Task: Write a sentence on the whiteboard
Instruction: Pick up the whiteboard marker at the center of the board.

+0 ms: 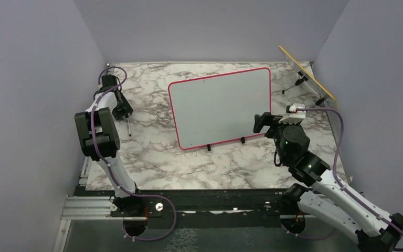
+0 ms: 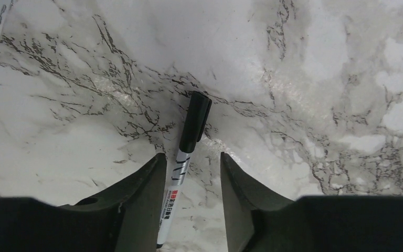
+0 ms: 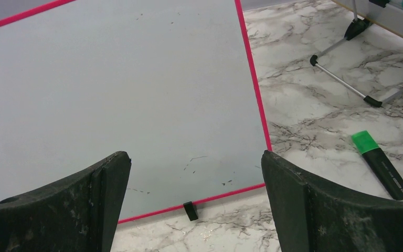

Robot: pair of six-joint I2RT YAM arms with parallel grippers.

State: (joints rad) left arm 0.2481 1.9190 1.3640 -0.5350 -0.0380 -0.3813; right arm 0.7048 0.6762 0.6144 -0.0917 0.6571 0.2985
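Left gripper low over the table, jaws part-way apart astride a black-capped white marker pen; not yet clamped. Step: pen pickup. Next calls for a firm squeeze, then uncapping. Right gripper spread wide, empty, facing the pink-framed white whiteboard, mid-table, blank. Grey-veined marble tabletop; plain lilac-grey walls.

Honestly, nothing here is properly readable. The pen at the bottom middle of the left wrist view has a red block with white characters on its white barrel and some black print below that, all too small to make out. The green-capped highlighter at lower right of the right wrist view has tiny pale print, also illegible. The whiteboard carries just faint specks.
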